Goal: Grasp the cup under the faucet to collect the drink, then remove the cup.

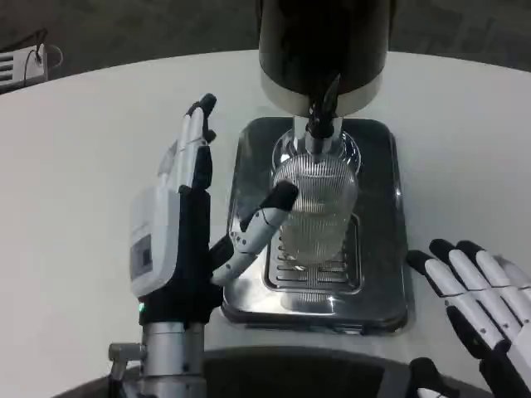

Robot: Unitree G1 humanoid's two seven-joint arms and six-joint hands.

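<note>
While the cup (315,211) stands under the faucet (320,116), left hand (178,240) spread beside it, right hand (481,307) splayed empty.

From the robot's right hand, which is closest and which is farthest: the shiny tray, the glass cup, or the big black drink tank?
From the right hand, in the head view:
1. Tray, just to its left on the table.
2. Cup, standing on the tray's grate under the faucet.
3. Tank, at the back, above the cup.
</note>
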